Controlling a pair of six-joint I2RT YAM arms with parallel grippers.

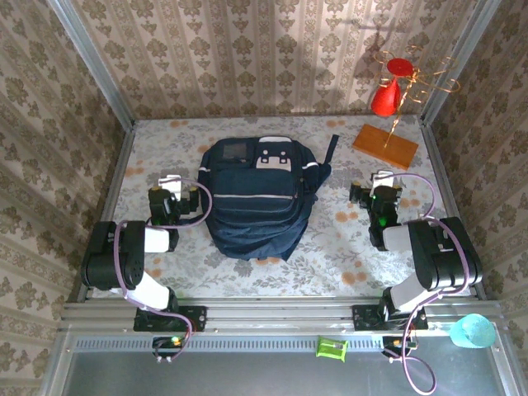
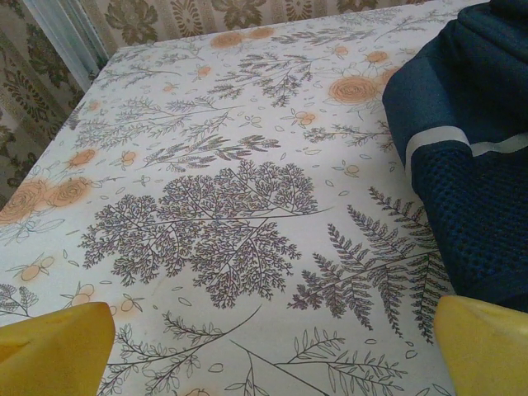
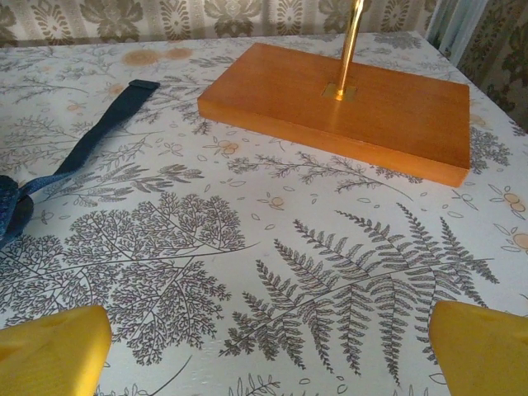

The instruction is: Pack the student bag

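The student bag (image 1: 256, 198), a large dark navy backpack with a thin light stripe and a white-grey patch, lies flat in the middle of the floral tablecloth. My left gripper (image 1: 173, 183) hovers just left of it, open, holding nothing. In the left wrist view the yellow fingertips (image 2: 54, 351) stand wide apart over bare cloth, with the bag's side (image 2: 474, 165) at the right edge. To the right of the bag my right gripper (image 1: 381, 183) is open and empty too. Its yellow fingertips (image 3: 483, 346) frame bare cloth, and a loose bag strap (image 3: 91, 140) trails at the left.
An orange wooden base (image 3: 346, 107) with a brass rod (image 3: 351, 41) stands at the back right, carrying a red cone (image 1: 386, 97) and wire arms. Patterned walls enclose the table on three sides. A teal cup (image 1: 472, 330) and a small green thing (image 1: 332, 347) sit on the front ledge.
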